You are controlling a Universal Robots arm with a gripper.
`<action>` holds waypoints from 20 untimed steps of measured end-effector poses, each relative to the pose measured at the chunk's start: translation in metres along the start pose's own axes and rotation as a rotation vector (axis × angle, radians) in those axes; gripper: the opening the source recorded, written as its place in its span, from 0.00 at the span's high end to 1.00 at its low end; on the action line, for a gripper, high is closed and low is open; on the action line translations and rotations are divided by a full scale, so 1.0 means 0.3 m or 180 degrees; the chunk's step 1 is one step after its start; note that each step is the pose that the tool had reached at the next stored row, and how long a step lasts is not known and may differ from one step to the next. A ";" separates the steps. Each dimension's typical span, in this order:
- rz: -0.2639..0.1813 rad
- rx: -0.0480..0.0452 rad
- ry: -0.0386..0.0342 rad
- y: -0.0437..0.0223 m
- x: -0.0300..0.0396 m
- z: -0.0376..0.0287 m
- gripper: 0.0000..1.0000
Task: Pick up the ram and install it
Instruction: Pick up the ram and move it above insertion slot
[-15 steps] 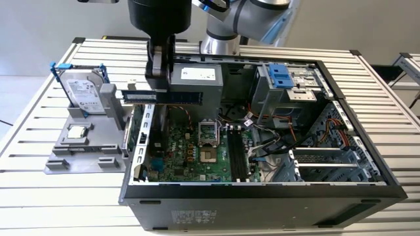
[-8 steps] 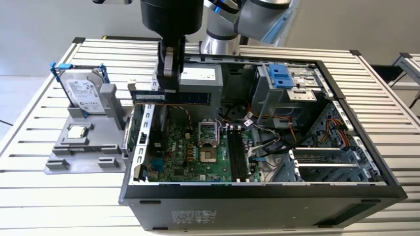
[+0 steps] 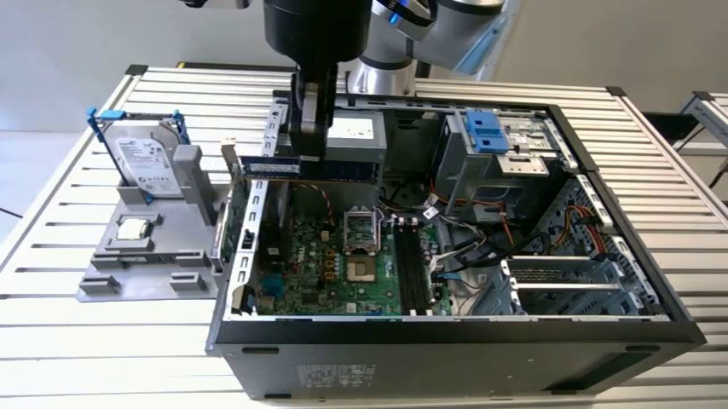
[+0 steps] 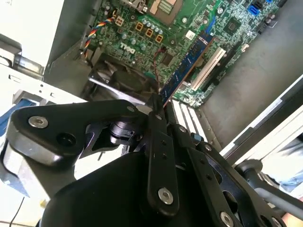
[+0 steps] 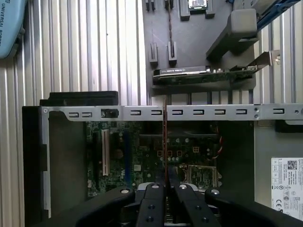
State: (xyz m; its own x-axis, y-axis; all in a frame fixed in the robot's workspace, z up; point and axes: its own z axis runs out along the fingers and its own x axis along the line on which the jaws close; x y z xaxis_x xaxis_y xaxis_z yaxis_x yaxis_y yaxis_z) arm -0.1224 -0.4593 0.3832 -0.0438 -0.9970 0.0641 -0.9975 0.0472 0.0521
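Inside my gripper (image 3: 309, 152) the ram (image 3: 273, 166) sits firmly clamped, over the open case (image 3: 455, 341).
Pickup looks done, I judge; it hangs above the motherboard (image 3: 307, 256), apart from the memory slots (image 3: 412, 264), so seating needs careful alignment.

The ram (image 3: 264, 166), in the gripper (image 3: 307, 158), hangs over the case (image 3: 455, 345), which stands on the table (image 3: 114, 358).

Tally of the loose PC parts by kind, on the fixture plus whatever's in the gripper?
ram, one held in the gripper over the open case, one on edge on the fixture: 2
hard drive, upright on the grey fixture: 1
CPU chip, flat on the fixture: 1
expansion card, on edge on the fixture: 1
Total: 5
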 end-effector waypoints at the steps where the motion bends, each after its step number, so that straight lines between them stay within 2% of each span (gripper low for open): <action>1: 0.0006 0.0000 0.0000 -0.006 -0.001 0.000 1.00; 13: 0.0090 -0.0005 0.0003 -0.059 -0.007 0.004 1.00; 20: 0.0108 -0.0006 0.0005 -0.100 -0.010 0.004 1.00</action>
State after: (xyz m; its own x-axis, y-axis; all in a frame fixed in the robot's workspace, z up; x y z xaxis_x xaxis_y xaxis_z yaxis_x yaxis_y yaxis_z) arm -0.0923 -0.4578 0.3802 -0.0775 -0.9947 0.0675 -0.9954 0.0811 0.0519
